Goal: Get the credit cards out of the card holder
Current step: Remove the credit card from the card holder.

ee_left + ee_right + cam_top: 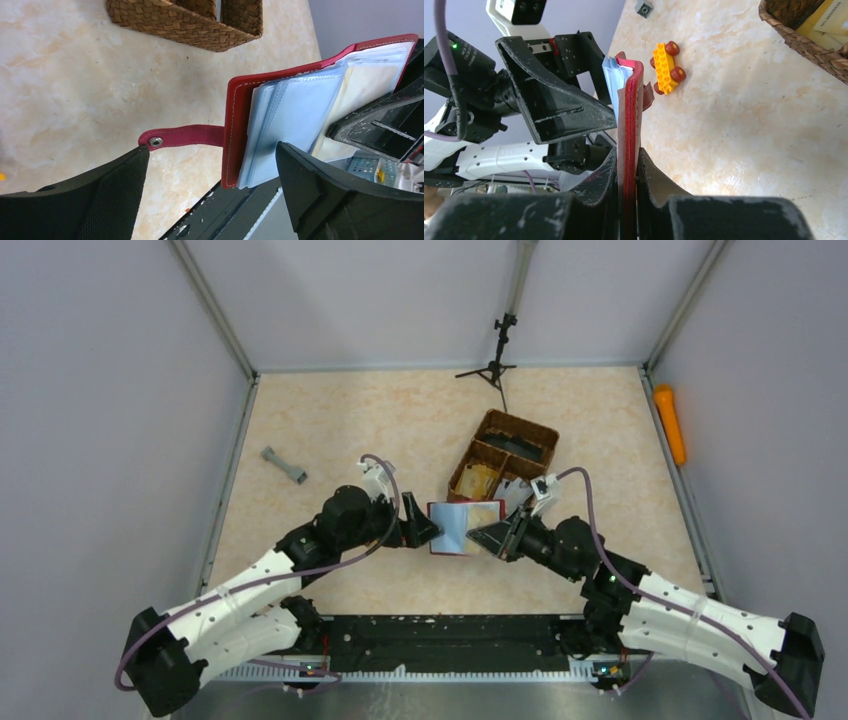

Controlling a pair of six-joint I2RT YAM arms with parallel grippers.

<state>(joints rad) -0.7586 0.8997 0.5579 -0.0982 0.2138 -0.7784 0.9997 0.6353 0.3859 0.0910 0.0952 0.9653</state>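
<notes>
The right gripper [628,167] is clamped on one red cover of the holder [463,528], which hangs open between the arms. Its long axis runs left-right, and its tab [182,136] points toward the left gripper [212,155]. That gripper gapes wide, holding nothing.

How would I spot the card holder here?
On the marbled table, find the brown wicker basket. Just nearer the robot, the card holder is the dark red wallet, open, with pale plastic sleeves inside, pinched by the right hand.
</notes>
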